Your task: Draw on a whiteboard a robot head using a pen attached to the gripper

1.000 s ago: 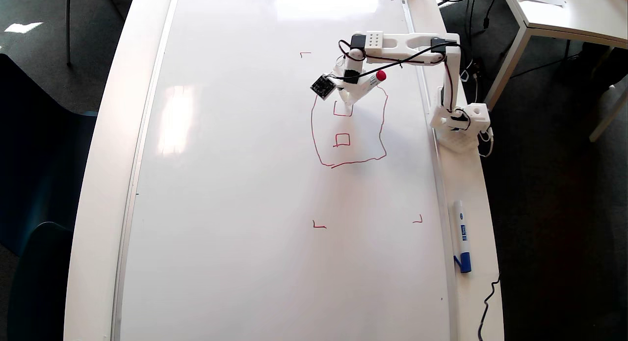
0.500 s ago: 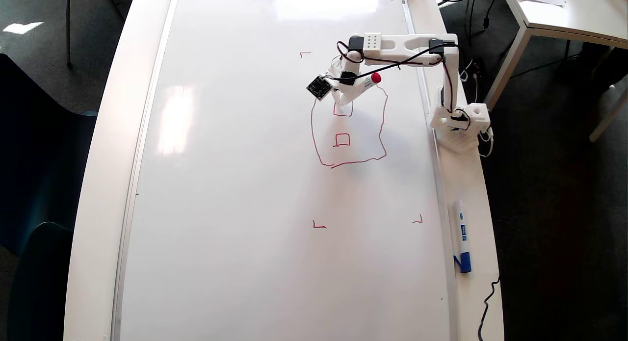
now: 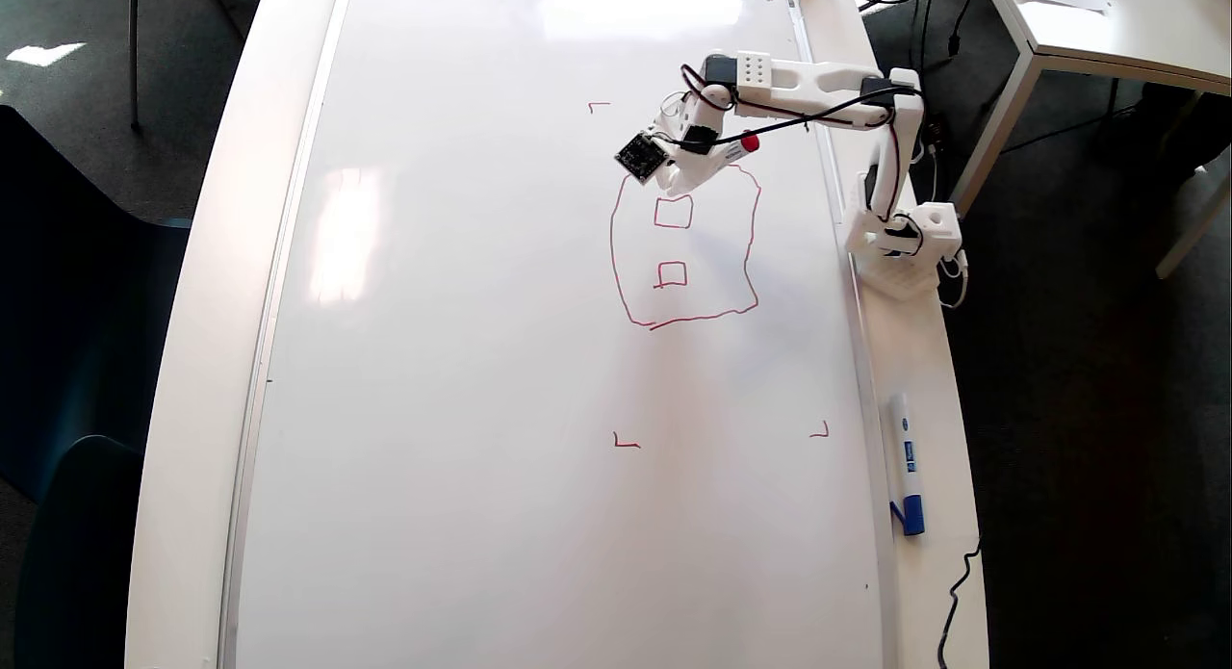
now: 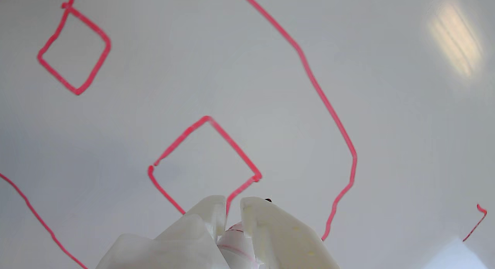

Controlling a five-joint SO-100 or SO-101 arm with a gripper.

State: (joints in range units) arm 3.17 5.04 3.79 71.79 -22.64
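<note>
In the wrist view the gripper [image 4: 232, 207] sits at the bottom edge, its two white fingers [image 4: 270, 230] clamped on the pen [image 4: 236, 244], whose barrel shows between them. The tip is hidden behind the fingers, so whether it touches the board cannot be told for certain.

Just beyond, the upper small square [image 4: 205, 160] now stands closed; a second ago, in the overhead view, the gripper [image 3: 685, 173] covered its top side and only three sides showed. The gripper has since pulled back toward the top of the outline, leaving the square [image 3: 673, 212] clear. That reads as the second eye being finished.

Farther off lies the other small square [image 4: 73, 52], and around both runs the wobbly outline of the robot head [image 3: 616, 255], drawn in red on the whiteboard [image 3: 462, 361].

What the head lacks, judging by the task, is a mouth and perhaps an antenna, so the drawing is partly done. A blue-capped marker [image 3: 905, 462] lies unused on the worktop [image 3: 924, 573] beside the board.
</note>
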